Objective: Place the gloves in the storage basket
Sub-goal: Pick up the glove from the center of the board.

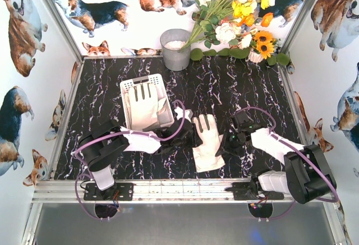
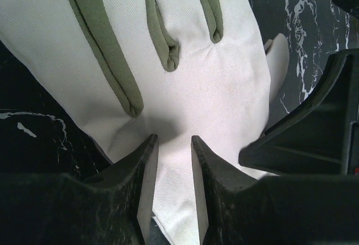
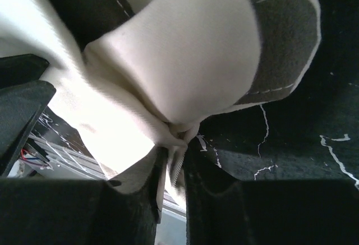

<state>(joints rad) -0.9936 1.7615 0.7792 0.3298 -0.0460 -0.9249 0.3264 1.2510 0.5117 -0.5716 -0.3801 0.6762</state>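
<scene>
Centrally on the black marbled counter (image 1: 252, 82) we list one loose glove (image 1: 207, 141), cream-white, lying flat with its fingers pointing toward the back wall and well clear of the arm bases. Left of it and further back we list the storage basket (image 1: 130, 82), white with lattice sides, holding at least one more of the gloves (image 1: 143, 102), fingers up and cuff lying inside the near rim. We record the left pincer (image 1: 189, 135) at the loose glove's left edge. Its wrist view shows the pincer (image 2: 173, 144) slightly open over the glove's cream back (image 2: 213, 77), below the olive-grey strips between the fingers. We record the right pincer (image 1: 227, 139) at the glove's right edge. In its own view the pincer (image 3: 176, 149) is clenched on a bunched pleat of the same glove (image 3: 190, 60), beside a dark stitched patch. At the back we enter a grey metal bucket (image 1: 175, 49) against the wall, and a spray of artificial flowers (image 1: 235, 9), yellow, white and orange, just right of it.
</scene>
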